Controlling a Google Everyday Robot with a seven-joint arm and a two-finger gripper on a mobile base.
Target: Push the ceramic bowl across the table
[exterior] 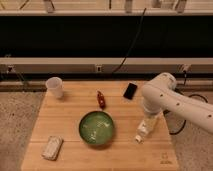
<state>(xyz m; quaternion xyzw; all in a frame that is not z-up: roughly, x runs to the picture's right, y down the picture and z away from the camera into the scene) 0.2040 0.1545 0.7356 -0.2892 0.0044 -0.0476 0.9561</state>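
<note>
The green bowl sits near the middle of the counter. The hand hangs low at its right, apart from it; how open it is, I cannot tell. It is better to meet the bowl's side at the centre and push slowly, so that the bowl does not turn away.

Robot test bay or laboratory, not a home. My workbench, a butcher-block table, stands on a speckled terrazzo floor, seen past the desk's left edge. Behind the far edge a pale service rail runs along the wall and carries a small socket. Near the socket a black cable rises across a dark wall panel. My white arm reaches in over the right edge, and my gripper hangs near the middle of that edge.
</note>
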